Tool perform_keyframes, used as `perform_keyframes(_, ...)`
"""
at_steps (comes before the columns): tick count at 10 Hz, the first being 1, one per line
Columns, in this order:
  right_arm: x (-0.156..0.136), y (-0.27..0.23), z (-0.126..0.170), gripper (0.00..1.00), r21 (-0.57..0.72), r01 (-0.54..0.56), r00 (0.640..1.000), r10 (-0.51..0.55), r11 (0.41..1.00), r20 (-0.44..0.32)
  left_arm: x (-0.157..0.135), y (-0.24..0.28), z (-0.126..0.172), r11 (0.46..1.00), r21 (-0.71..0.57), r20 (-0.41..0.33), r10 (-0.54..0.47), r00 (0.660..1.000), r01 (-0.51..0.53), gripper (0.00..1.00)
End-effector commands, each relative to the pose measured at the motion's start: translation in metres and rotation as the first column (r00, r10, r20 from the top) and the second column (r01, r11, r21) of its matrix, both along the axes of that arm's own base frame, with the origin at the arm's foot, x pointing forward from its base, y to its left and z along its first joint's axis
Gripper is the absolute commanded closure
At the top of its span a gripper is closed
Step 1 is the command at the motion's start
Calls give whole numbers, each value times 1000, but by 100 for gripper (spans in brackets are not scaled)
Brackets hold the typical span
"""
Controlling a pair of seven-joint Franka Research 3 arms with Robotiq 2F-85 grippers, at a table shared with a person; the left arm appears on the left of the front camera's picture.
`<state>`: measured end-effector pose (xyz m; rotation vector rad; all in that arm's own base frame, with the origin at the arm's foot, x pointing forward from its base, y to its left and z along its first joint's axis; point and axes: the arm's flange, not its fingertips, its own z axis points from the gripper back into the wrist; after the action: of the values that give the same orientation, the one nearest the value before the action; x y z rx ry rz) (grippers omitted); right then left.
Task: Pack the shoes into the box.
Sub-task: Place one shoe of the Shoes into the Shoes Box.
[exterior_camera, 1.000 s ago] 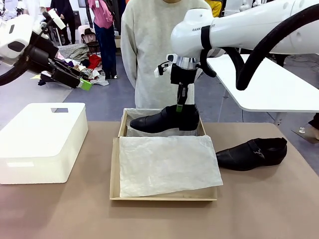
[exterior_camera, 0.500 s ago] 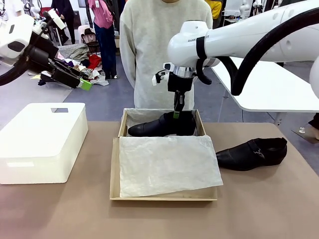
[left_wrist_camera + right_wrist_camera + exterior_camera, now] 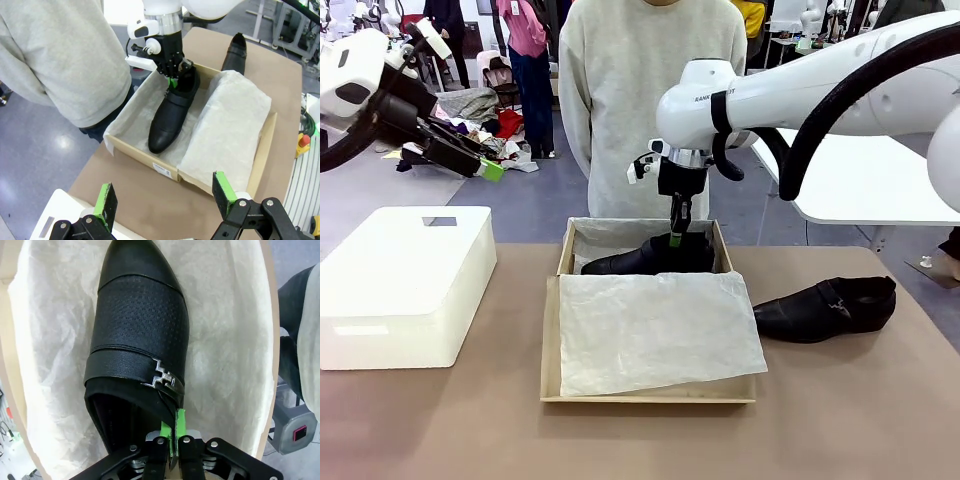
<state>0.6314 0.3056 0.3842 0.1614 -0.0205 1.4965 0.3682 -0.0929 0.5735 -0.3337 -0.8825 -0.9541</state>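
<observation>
We have one shoe (image 3: 640, 258) down at the far end of the box (image 3: 650, 396), our right gripper (image 3: 675, 236) pinched shut on its heel rim. The other shoe (image 3: 825, 308) lies on the table (image 3: 440, 420) toward its right edge (not yet packed); our left gripper (image 3: 164, 194) hangs wide open, empty.

The right gripper (image 3: 675, 236) has come down over the box (image 3: 549, 340), clamped on the collar of the shoe (image 3: 635, 260). The shoe beneath its fingertips has sunk from above the far rim to low inside, and its toe now lies flatter, stretched away from the gripper.
</observation>
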Motion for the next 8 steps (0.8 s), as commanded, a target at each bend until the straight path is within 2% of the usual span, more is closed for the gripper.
perform_keyframes(1,2,2,0,100,-23,6,1000,-5,1000,21,1,1,-1,1000,-9,4,-15,1000,15,0)
perform_keyframes(3,2,5,-4,98,-24,-12,1000,11,1000,-24,1,1,-1,1000,-9,4,-15,1000,15,0)
perform_keyframes(6,2,2,0,40,-5,-3,999,3,1000,-48,1,1,-1,1000,-9,4,-15,1000,15,0)
perform_keyframes(8,1,-4,22,1,19,3,999,-2,1000,-32,1,1,-1,1000,-9,4,-15,1000,15,0)
